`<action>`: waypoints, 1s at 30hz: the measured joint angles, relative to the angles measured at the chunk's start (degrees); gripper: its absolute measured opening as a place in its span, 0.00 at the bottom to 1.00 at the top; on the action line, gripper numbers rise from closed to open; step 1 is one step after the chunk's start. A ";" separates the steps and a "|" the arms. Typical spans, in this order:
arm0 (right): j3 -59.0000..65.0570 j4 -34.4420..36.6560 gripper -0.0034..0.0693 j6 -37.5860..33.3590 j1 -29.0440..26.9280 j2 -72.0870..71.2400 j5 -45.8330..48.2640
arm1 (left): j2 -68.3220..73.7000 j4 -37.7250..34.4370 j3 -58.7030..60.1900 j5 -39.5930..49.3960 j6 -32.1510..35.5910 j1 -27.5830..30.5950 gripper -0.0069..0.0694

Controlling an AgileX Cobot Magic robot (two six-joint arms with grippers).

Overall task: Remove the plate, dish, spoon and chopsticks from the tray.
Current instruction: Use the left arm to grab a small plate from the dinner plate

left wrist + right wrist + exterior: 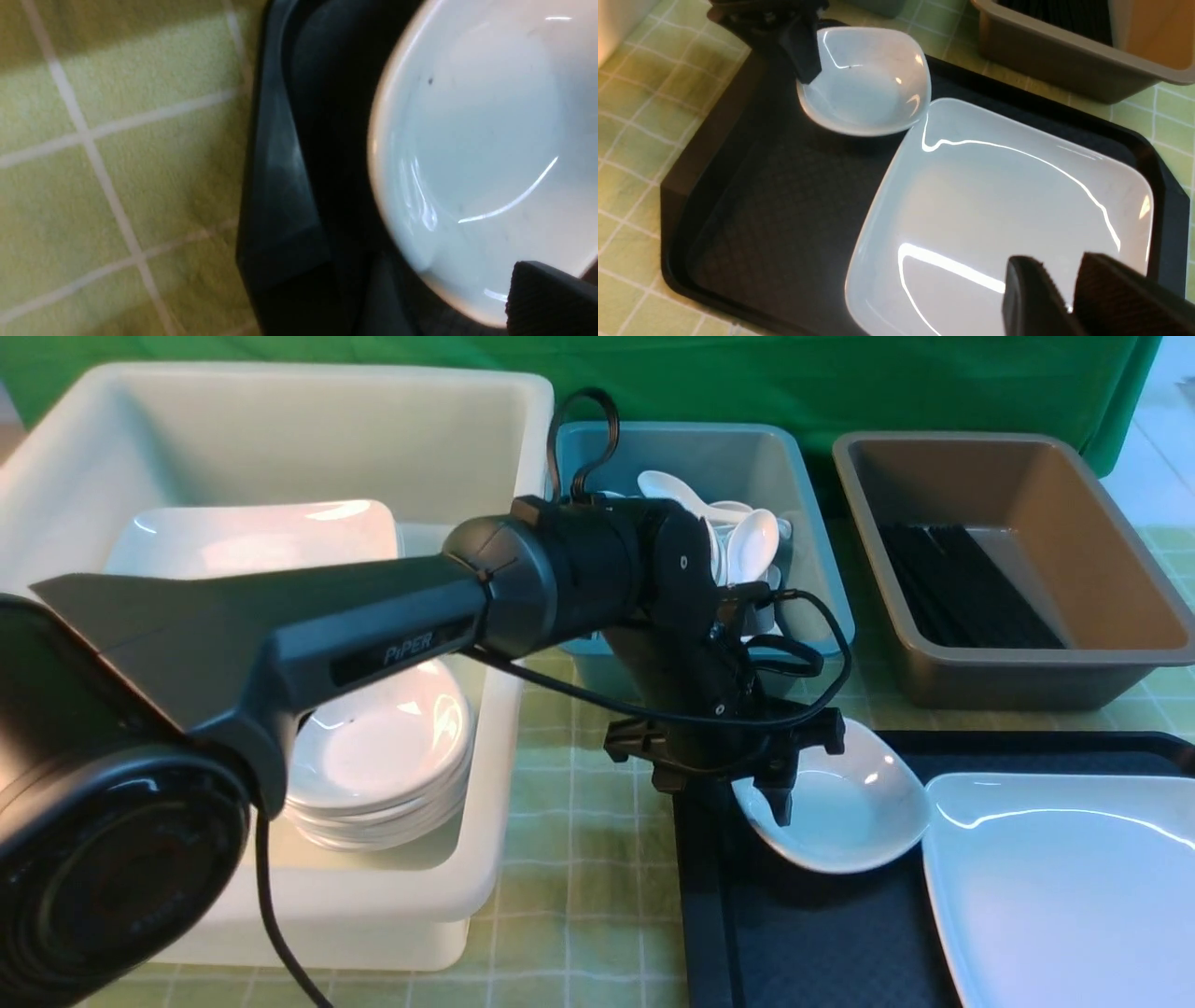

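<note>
The black tray (803, 933) lies on the green checked cloth. A small deep white dish (850, 812) sits at its far left corner, touching the corner of the large white plate (1074, 877). My left gripper (733, 789) is open and straddles the dish's left rim, with one finger (556, 298) inside the dish (476, 130); the other is hidden. My right gripper (1069, 289) is partly open and empty, hovering over the plate (1008, 196) near its right side. No spoon or chopsticks show on the tray (761, 210).
A big white tub (280, 429) at the left holds flat plates (252, 537) and stacked dishes (392, 747). A blue-grey bin (812, 504) holds white spoons (752, 541). A brown tub (1102, 523) holds black sticks (962, 588).
</note>
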 joint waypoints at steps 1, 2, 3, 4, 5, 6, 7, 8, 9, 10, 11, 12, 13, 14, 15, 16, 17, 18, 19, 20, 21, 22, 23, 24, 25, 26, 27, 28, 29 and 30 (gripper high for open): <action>0.00 0.00 0.25 0.00 0.00 0.00 0.00 | 0.00 0.04 0.00 0.29 -0.53 0.00 0.53; 0.00 0.00 0.26 0.00 0.00 0.00 0.00 | 0.07 0.04 0.00 0.34 -0.81 -0.07 0.53; 0.00 0.00 0.26 0.00 0.00 0.00 0.00 | 0.18 0.04 0.00 0.41 -1.13 -0.06 0.53; 0.00 0.00 0.26 0.00 0.00 0.00 -0.06 | 0.34 0.04 0.00 0.41 -1.75 -0.10 0.53; 0.00 0.00 0.26 0.00 0.00 0.00 -0.13 | 0.59 0.04 0.00 0.41 -2.53 -0.10 0.53; 0.00 0.00 0.26 0.00 0.00 0.00 -0.13 | 0.89 -0.04 0.00 0.11 -3.64 -0.10 0.53; 0.00 0.00 0.26 0.00 0.00 0.00 -0.13 | 1.28 -0.25 0.00 -0.45 -4.61 -0.10 0.54; 0.00 0.00 0.26 0.00 0.00 0.00 -0.25 | 1.67 -0.46 0.00 -1.10 -5.51 -0.17 0.54; 0.00 0.00 0.26 0.00 0.00 0.00 -0.25 | 1.82 -0.46 0.00 -1.23 -5.73 -0.17 0.55; 0.00 0.00 0.27 0.00 0.00 0.00 -0.32 | 2.21 -0.96 0.00 -2.24 -6.15 -0.17 0.56; 0.00 0.00 0.27 0.00 0.00 0.00 -0.37 | 2.45 -1.32 -0.04 -3.08 -6.43 -0.23 0.57; 0.00 0.00 0.27 0.00 0.00 0.00 -0.37 | 2.57 -1.46 -0.04 -3.56 -6.61 -0.23 0.58; 0.00 0.00 0.27 0.00 0.00 0.00 -0.37 | 2.78 -1.94 -0.04 -4.39 -6.72 -0.23 0.60; 0.00 0.00 0.27 0.00 0.00 0.00 -0.37 | 2.85 -2.09 -0.04 -4.82 -6.71 -0.23 0.60; 0.00 0.00 0.28 0.00 0.00 0.00 -0.37 | 3.00 -2.50 -0.04 -5.50 -6.77 -0.23 0.61; 0.00 0.00 0.28 0.00 0.00 0.00 -0.37 | 3.06 -2.76 -0.04 -5.88 -6.77 -0.23 0.61; 0.00 0.00 0.28 0.00 0.00 0.00 -0.37 | 3.06 -2.93 -0.04 -6.05 -6.79 -0.23 0.61; 0.00 0.00 0.28 0.00 0.00 0.00 -0.37 | 3.06 -3.33 -0.04 -6.27 -6.84 -0.23 0.61; 0.00 0.00 0.28 0.00 0.00 0.00 -0.37 | 3.06 -3.43 -0.04 -6.28 -6.84 -0.23 0.61; 0.00 0.00 0.28 0.00 0.00 0.00 -0.37 | 3.12 -3.98 -0.04 -6.63 -6.84 -0.23 0.61; 0.00 0.00 0.28 0.00 0.00 0.00 -0.39 | 3.24 -4.32 -0.04 -6.69 -6.84 -0.23 0.60; 0.00 0.00 0.28 0.00 0.00 0.00 -0.44 | 3.35 -4.46 -0.04 -6.75 -6.84 -0.23 0.60; 0.00 0.00 0.28 0.00 0.00 0.00 -0.43 | 3.71 -4.86 -0.04 -6.98 -6.84 -0.23 0.57; 0.00 0.00 0.28 0.00 0.00 0.00 -0.43 | 4.20 -5.21 -0.04 -7.32 -6.84 -0.23 0.53; 0.00 0.00 0.29 0.00 0.00 0.00 -0.43 | 4.46 -5.43 -0.04 -7.46 -6.84 -0.23 0.49; 0.00 0.00 0.29 0.00 0.00 0.00 -0.50 | 4.69 -5.48 -0.04 -7.52 -6.84 -0.23 0.44; 0.00 0.00 0.29 0.00 0.00 0.00 -0.49 | 4.67 -5.48 -0.04 -7.51 -6.84 -0.23 0.43; 0.00 0.00 0.29 0.00 0.00 0.00 -0.49 | 4.67 -5.57 -0.04 -7.75 -6.91 -0.18 0.34; 0.00 0.00 0.29 0.12 0.00 0.00 -0.49 | 4.60 -5.58 -0.04 -7.89 -6.65 -0.11 0.28; 0.00 0.00 0.29 0.07 0.00 0.00 -0.49 | 4.29 -5.58 -0.04 -7.88 -6.05 -0.06 0.21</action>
